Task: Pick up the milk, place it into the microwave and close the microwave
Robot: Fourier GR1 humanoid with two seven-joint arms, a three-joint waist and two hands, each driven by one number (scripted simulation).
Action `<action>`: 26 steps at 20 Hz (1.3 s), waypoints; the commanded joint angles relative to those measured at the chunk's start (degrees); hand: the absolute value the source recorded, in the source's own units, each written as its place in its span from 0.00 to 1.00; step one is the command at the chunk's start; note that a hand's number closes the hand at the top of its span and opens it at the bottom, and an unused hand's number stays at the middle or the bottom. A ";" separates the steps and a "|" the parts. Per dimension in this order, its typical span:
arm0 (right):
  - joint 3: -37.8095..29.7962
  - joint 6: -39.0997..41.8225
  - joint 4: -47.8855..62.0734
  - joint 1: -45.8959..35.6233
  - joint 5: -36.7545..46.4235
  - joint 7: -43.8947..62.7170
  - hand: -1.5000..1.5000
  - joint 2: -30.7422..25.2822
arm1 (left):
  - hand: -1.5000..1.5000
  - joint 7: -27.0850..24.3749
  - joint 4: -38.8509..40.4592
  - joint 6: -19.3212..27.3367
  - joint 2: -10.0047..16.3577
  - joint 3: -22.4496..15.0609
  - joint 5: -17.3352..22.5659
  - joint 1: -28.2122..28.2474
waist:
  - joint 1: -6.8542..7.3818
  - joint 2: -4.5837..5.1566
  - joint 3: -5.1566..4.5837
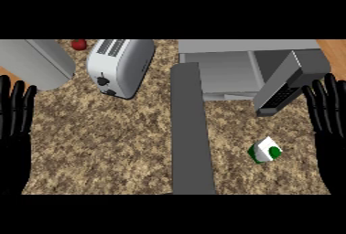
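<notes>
Right hand [333, 151]: open, fingers straight and pointing up, resting at the view's right edge; it holds nothing.
Left hand [12, 146]: open in the same way, fingers up, resting at the left edge, well apart from the milk.
Milk [265, 150]: small white and green carton standing on the counter, outside the microwave, in front of its keypad block; near the right hand but not touching it.
Microwave [223, 73]: grey box at the upper right, its cavity showing.
Microwave keypad block: at an angle, with a dark panel on its lower part; its near end lies close to the right hand's fingertips.
Microwave door [191, 132]: open, a long and narrow grey slab, running from the microwave's left front down to the view's lower edge, between the milk and the counter's left half.
Toaster [121, 66]: silver, slots on top, left of the microwave.
Red object [79, 44]: just beside the toaster's far corner; too small to tell.
Grey rounded body [37, 61]: upper left, above the left hand.
Counter [101, 146]: speckled brown stone.
</notes>
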 commanded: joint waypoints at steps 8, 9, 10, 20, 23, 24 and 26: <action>-0.16 10.05 -5.56 17.93 -7.61 -4.76 0.00 -2.21 | 0.00 0.10 9.55 -5.24 -4.13 -5.88 5.95 -0.12 | -0.13 -0.22 -1.38; -2.01 11.04 -3.90 20.07 -8.46 -7.74 0.00 -2.38 | 0.00 0.39 9.65 -4.88 -3.99 -5.98 5.04 0.76 | 0.41 -0.16 -1.34; -0.21 12.18 -5.03 24.51 -7.97 -10.41 0.00 -1.07 | 0.00 0.53 9.28 -6.74 -2.54 -4.37 7.52 0.14 | 0.43 -0.20 -1.35; -3.55 19.31 -1.02 37.98 -5.54 -23.88 0.00 -0.06 | 0.00 -7.41 10.35 7.98 -5.10 -25.11 -1.31 8.31 | 0.65 -0.26 -1.34; -6.69 20.13 1.63 36.22 -6.16 -23.75 0.00 -0.93 | 0.00 -9.15 13.96 9.52 -5.11 -26.11 -1.24 6.02 | 0.94 -0.11 -1.37; -4.63 18.84 4.28 34.35 -2.40 -25.55 0.00 1.27 | 0.00 -8.20 15.22 7.42 -5.11 -22.33 1.22 3.69 | 1.03 -0.08 -1.37; -5.56 21.03 7.40 36.73 -2.23 -30.88 0.00 1.01 | 0.00 -7.10 7.64 9.46 -5.11 -29.24 -3.12 11.12 | 1.21 -0.19 -1.34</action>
